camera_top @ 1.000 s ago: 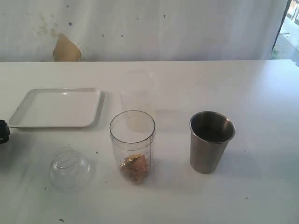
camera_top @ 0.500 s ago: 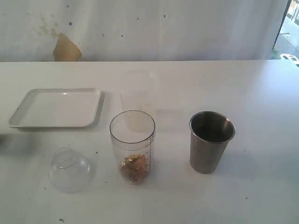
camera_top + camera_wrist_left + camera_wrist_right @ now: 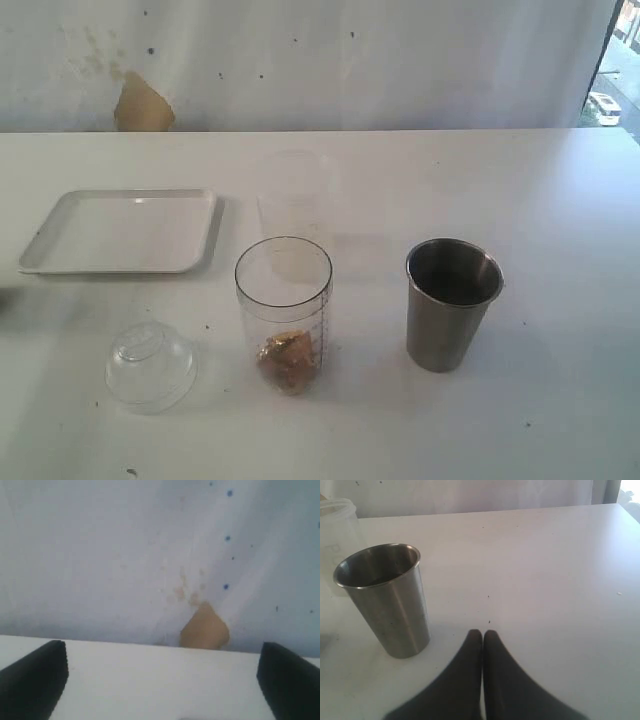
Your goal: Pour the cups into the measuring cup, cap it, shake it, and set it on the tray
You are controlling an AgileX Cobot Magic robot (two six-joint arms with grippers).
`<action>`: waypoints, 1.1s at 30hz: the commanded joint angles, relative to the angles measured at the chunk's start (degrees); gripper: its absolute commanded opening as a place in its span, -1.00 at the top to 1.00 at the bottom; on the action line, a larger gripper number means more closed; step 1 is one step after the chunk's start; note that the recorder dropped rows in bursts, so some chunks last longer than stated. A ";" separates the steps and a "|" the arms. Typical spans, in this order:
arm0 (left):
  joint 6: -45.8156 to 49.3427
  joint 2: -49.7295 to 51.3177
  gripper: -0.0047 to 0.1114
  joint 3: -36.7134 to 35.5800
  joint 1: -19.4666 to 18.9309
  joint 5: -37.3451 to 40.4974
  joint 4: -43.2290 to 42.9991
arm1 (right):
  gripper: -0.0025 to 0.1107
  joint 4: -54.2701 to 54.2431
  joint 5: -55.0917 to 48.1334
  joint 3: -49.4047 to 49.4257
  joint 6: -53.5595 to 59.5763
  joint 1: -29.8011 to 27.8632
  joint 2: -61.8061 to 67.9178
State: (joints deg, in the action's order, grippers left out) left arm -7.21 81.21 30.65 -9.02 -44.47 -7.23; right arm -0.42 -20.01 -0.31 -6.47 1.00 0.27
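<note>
The measuring cup (image 3: 283,300) stands upright on the desk (image 3: 560,200) with brown bits inside, between a clear plastic cup (image 3: 150,365) and the steel tumbler (image 3: 452,303), the white tray (image 3: 120,230) farther back, the left jaws wide apart, the right jaws squeezed together and empty.

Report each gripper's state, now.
Left gripper: open, nothing between its jaws.
Right gripper: shut, holding nothing.
</note>
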 commanded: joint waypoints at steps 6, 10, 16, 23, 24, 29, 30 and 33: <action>-7.23 -12.35 0.35 0.09 -0.02 17.38 -2.30 | 0.96 -0.02 -0.02 0.31 0.21 -0.40 -0.27; -7.76 -17.27 0.92 0.09 -0.02 27.44 -7.64 | 0.96 -0.02 -0.02 0.31 0.21 -0.40 -0.27; -10.39 -26.47 0.91 0.09 0.09 35.94 -10.62 | 0.96 -0.02 -0.02 0.31 0.21 -0.40 -0.27; -15.73 -38.25 0.92 0.09 2.34 46.32 -10.62 | 0.96 -0.02 -0.02 0.31 0.21 -0.40 -0.27; -15.73 -40.34 0.92 0.09 3.03 48.15 -10.31 | 0.96 -0.02 -0.02 0.31 0.21 -0.40 -0.27; -15.89 -50.30 0.92 0.09 6.92 55.53 -8.80 | 0.96 0.10 -0.02 0.31 0.21 -0.40 -0.27; -15.89 -52.00 0.92 0.09 7.22 56.39 -7.46 | 0.96 0.10 -0.02 0.31 0.21 -0.40 -0.27; -15.89 -55.24 0.92 0.09 7.65 56.47 -6.55 | 0.96 0.10 -0.02 0.31 0.21 -0.40 -0.27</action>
State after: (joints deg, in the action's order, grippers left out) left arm -22.71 28.51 30.65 -2.05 10.93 -15.28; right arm -0.42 -20.01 -0.31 -6.47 1.00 0.27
